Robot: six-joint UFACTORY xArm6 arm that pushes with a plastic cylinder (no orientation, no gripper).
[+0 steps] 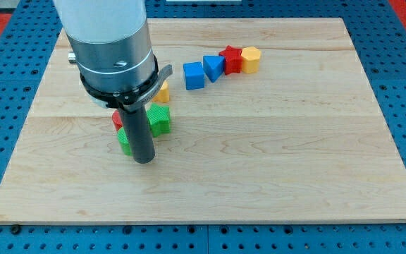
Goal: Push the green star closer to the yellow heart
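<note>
Camera view: ridged green star (159, 119) just right of my tip (144, 161), below half-hidden yellow heart (163, 92).

My tip (143, 161) rests on the wooden board (273, 155) toward its left side, touching a green block (124, 140). Just above sit the green star (159, 119), a red block (117, 120) and the yellow heart (162, 92), partly hidden. Near the top edge, a blue cube (194, 75), blue block (213, 67), red star (231, 59) and yellow block (251, 60) form a row.

Pale wooden board (259, 169) carries green (160, 120), red (230, 59), blue (194, 75) and yellow (251, 59) blocks; dark rod (138, 134).
</note>
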